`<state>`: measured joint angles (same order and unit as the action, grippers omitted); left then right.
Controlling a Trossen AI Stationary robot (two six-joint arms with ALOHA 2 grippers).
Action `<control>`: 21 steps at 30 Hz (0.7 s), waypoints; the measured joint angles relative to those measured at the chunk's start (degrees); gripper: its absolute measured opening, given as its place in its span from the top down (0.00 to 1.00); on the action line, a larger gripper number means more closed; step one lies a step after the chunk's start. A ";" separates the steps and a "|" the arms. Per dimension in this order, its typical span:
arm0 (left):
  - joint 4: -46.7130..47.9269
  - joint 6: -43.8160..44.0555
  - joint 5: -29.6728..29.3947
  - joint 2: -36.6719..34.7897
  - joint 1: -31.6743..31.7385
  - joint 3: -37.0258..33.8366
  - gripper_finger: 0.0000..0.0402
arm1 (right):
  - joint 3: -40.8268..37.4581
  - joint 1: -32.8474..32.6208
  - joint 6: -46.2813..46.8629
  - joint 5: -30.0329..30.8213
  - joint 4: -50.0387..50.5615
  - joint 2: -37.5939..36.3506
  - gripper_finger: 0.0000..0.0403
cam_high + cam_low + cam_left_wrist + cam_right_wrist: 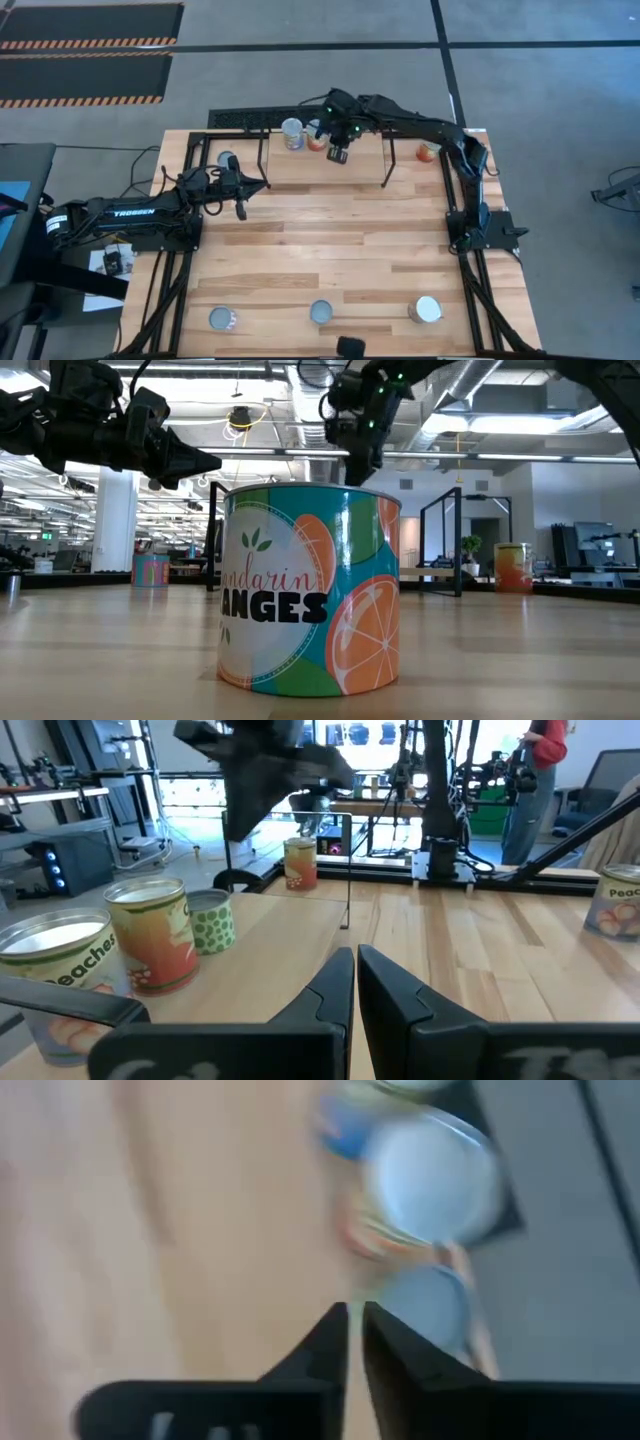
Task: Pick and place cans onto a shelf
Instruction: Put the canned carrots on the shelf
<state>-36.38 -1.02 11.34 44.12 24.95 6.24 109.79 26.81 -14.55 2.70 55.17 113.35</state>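
The shelf, a light-wood board on thin black wire legs, stands at the table's far middle. Three cans stand upright from its left end to about its middle. My right gripper hangs above the shelf by the rightmost of them, slanting down, shut and empty; its blurred wrist view shows the round can tops below it. My left gripper points level at the shelf's left end, shut and empty. One can stands far left and one far right.
Three cans stand along the near edge; the middle one fills the low view. Black frame rails run along the table's left and right sides. A person stands in the room beyond.
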 joint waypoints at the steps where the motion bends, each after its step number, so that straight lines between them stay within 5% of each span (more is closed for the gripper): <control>1: 0.04 -0.16 0.20 0.00 0.00 0.00 0.98 | -1.66 -0.63 -0.38 -1.53 -1.39 -0.93 0.93; 13: 1.22 -1.03 0.78 0.00 0.00 0.00 0.98 | -27.75 -12.52 2.48 -7.11 -30.99 -13.26 0.98; 21: 1.19 1.23 11.46 -0.01 -0.58 0.01 0.98 | -52.62 -19.71 7.79 -10.28 -62.56 -22.87 0.99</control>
<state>-35.19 0.21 22.79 44.10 24.37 6.25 57.17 7.10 -6.75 -7.58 -7.40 90.48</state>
